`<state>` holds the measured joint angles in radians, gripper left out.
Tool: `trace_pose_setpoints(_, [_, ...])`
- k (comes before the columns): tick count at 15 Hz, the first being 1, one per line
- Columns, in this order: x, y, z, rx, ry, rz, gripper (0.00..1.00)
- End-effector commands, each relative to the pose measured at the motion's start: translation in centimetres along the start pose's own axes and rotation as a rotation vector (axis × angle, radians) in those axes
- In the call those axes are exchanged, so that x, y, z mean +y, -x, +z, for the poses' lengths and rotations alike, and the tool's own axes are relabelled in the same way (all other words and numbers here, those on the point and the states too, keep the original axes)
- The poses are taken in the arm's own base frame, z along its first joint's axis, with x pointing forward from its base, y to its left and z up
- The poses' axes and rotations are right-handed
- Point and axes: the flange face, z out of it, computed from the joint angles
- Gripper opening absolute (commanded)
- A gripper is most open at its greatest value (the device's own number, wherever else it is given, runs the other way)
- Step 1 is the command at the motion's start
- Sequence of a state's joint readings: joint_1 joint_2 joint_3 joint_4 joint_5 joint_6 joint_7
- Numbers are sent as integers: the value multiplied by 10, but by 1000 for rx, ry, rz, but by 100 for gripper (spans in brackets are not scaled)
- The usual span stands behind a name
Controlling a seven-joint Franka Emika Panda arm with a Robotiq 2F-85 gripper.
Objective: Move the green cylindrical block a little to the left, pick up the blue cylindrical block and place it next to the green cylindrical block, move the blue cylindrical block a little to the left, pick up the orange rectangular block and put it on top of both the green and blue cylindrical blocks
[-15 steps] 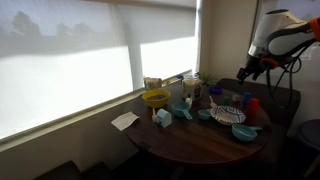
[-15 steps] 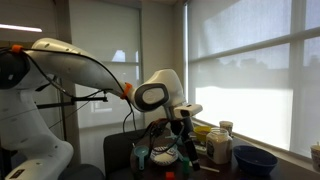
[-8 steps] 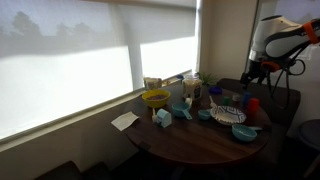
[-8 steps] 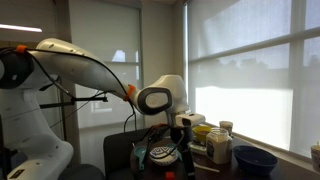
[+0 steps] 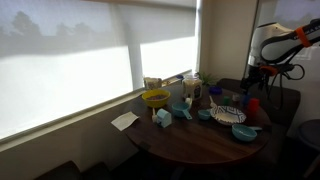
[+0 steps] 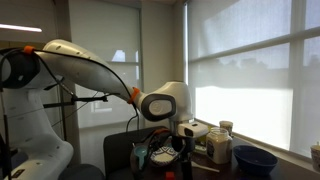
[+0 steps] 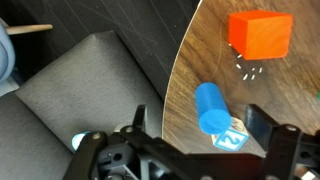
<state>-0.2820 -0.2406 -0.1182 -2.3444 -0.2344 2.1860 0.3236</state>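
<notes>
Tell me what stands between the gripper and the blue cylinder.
Nothing visible does. In the wrist view the open gripper hangs right over the blue cylinder, which stands upright on the table near the edge. The orange block sits apart from it, off the path.

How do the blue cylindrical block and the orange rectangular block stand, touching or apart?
Apart. The wrist view shows bare table between the blue cylindrical block and the orange rectangular block, a plain gap.
</notes>
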Motion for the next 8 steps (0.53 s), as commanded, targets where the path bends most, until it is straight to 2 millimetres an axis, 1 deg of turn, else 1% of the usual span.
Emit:
trace_pose_setpoints(1, [-7, -7, 3, -19, -42, 32, 100])
trace_pose_setpoints(3, [-10, -8, 5, -18, -55, 34, 100])
trace_pose_setpoints(4, [-11, -8, 5, -18, -61, 35, 91])
trace_pose_setpoints(5, [-12, -8, 6, -17, -66, 37, 73])
trace_pose_setpoints(7, [-13, -9, 8, -9, -63, 37, 59])
trace_pose_setpoints(8, [-13, -9, 8, -7, -63, 37, 50])
